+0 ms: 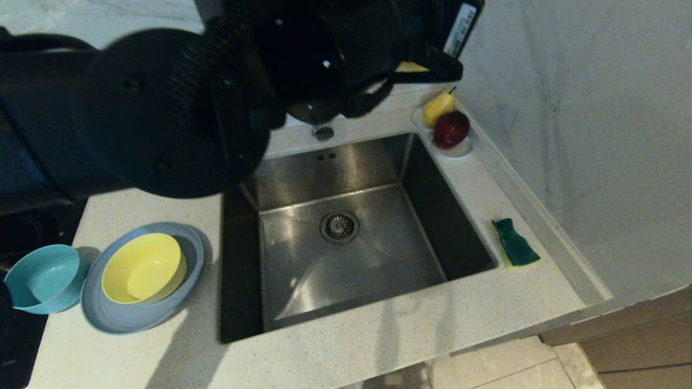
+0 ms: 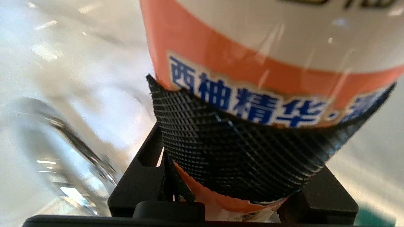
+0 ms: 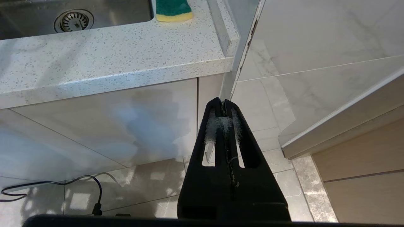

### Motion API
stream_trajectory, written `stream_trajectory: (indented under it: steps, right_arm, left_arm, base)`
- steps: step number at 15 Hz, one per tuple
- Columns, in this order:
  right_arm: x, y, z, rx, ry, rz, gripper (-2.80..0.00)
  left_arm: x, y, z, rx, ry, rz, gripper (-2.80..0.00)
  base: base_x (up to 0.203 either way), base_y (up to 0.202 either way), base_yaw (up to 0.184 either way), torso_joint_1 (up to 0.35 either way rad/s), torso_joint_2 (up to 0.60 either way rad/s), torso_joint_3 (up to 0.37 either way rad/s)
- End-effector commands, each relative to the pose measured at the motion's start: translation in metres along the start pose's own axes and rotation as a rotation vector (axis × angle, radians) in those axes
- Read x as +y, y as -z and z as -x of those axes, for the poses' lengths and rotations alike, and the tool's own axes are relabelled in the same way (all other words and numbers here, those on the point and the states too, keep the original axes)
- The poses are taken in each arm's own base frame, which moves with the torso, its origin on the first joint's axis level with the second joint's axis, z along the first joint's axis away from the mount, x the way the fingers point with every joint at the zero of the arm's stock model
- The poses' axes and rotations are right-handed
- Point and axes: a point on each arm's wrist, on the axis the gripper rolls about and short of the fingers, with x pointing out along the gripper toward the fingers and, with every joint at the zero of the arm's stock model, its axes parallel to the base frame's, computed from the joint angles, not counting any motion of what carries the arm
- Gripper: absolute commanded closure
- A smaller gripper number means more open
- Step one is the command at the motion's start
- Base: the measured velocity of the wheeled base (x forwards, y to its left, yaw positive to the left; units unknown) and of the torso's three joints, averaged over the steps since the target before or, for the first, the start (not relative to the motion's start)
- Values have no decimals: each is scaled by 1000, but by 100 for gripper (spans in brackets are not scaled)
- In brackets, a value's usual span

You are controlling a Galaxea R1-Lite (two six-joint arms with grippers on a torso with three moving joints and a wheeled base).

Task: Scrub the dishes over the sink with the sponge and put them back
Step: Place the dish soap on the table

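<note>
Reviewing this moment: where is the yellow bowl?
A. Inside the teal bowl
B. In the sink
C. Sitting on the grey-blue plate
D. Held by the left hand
C: in the head view the yellow bowl sits on the grey-blue plate, on the counter left of the sink.

Bulky matte-black left arm (image 1: 162, 113)
</note>
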Motion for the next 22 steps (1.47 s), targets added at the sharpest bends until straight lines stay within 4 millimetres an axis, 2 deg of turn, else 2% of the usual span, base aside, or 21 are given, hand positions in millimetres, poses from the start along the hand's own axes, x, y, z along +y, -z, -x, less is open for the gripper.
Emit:
stream_trajectory:
  steps: [1, 6, 9, 13, 16, 20, 22]
  right_arm:
    - [0, 0, 0, -1, -1, 0, 0]
    - [0, 0, 0, -1, -1, 0, 0]
    - [0, 0, 0, -1, -1, 0, 0]
    - [0, 0, 0, -1, -1, 0, 0]
    - [0, 0, 0, -1, -1, 0, 0]
    - [0, 0, 0, -1, -1, 0, 0]
    - [0, 0, 0, -1, -1, 2, 0]
  left_arm:
    - [46, -34, 23, -97, -55, 48, 0]
    - [120, -62, 62, -132, -189, 52, 0]
    - [164, -64, 92, -34, -295, 19, 0]
    - [209, -61, 120, 25, -483, 97, 0]
    - [213, -35, 111, 40, -534, 340, 0]
    - [243, 25, 109, 196, -728, 329, 0]
    - [263, 54, 104, 179, -811, 306, 0]
  base:
    - [0, 0, 0, 0, 0, 0]
    - [0, 0, 0, 0, 0, 0]
    - [0, 0, 0, 0, 0, 0]
    - [0, 0, 0, 0, 0, 0]
    - [0, 0, 0, 0, 0, 0]
    - [0, 0, 0, 0, 0, 0]
    - [0, 0, 0, 0, 0, 0]
